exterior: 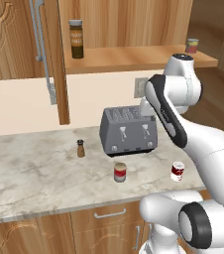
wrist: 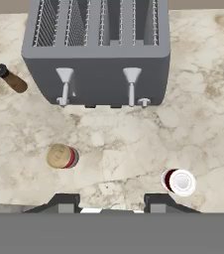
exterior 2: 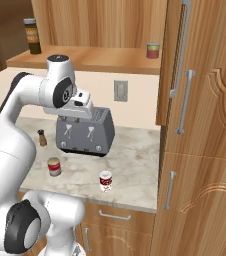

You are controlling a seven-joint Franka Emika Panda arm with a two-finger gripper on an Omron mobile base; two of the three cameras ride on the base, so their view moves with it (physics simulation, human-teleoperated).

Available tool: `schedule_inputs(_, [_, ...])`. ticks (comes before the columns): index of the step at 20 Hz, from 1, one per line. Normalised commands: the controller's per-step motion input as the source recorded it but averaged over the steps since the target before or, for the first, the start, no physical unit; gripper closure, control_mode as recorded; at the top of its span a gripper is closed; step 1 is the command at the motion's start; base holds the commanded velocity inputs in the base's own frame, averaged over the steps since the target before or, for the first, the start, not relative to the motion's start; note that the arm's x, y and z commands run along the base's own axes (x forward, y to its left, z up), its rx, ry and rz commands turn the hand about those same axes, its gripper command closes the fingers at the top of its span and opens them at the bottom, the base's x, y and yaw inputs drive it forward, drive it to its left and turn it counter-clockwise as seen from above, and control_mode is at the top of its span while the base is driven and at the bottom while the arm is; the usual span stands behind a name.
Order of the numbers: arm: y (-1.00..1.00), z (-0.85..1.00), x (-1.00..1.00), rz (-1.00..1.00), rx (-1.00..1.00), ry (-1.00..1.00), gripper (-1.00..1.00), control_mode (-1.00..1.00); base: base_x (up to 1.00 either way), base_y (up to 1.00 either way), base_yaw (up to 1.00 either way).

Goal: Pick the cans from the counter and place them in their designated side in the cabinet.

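Note:
Two cans stand on the beige marbled counter (exterior: pixel 34 168) in front of a toaster. The can with a red label and pale band (exterior: pixel 120 172) (exterior 2: pixel 54 166) (wrist: pixel 62 156) is on the left. The red-and-white can (exterior: pixel 177 171) (exterior 2: pixel 105 181) (wrist: pixel 179 181) is on the right, near the counter's front edge. My gripper (wrist: pixel 113 204) hangs above the counter just in front of the toaster, pointing down; it is open, its fingertips wide apart with nothing between them. The red-and-white can lies just beyond the right fingertip. The cabinet (exterior: pixel 134 58) (exterior 2: pixel 100 59) is open above, its door (exterior: pixel 59 59) swung out.
A grey four-slot toaster (exterior: pixel 129 130) (exterior 2: pixel 85 131) (wrist: pixel 96 47) stands behind the cans, with a small brown pepper shaker (exterior: pixel 81 148) (wrist: pixel 10 79) to its left. On the cabinet shelf are a tall dark jar (exterior: pixel 76 38) and a greenish-yellow and red can (exterior: pixel 192 45). Tall cupboard doors (exterior 2: pixel 200 125) rise at the right.

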Motion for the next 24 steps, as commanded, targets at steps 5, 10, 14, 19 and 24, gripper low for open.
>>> schedule_inputs(5, [0.13, -0.01, -0.06, 0.0, 0.0, 0.0, -1.0, -1.0, 0.0, 0.0, 0.0])
schedule_inputs(10, [0.26, -0.04, -0.12, 0.0, 0.0, 0.0, -1.0, -1.0, 0.0, 0.0, 0.0])
schedule_inputs(14, [0.33, -0.02, -0.05, 0.0, 0.0, 0.0, -1.0, -1.0, 0.0, 0.0, 0.0])
schedule_inputs(19, [0.34, 0.0, -0.04, 0.0, 0.0, -0.02, -1.0, -1.0, 0.0, 0.0, 0.0])
schedule_inputs(24, [0.35, -0.05, -0.04, 0.0, 0.0, -0.01, -1.0, -1.0, 0.0, 0.0, 0.0])
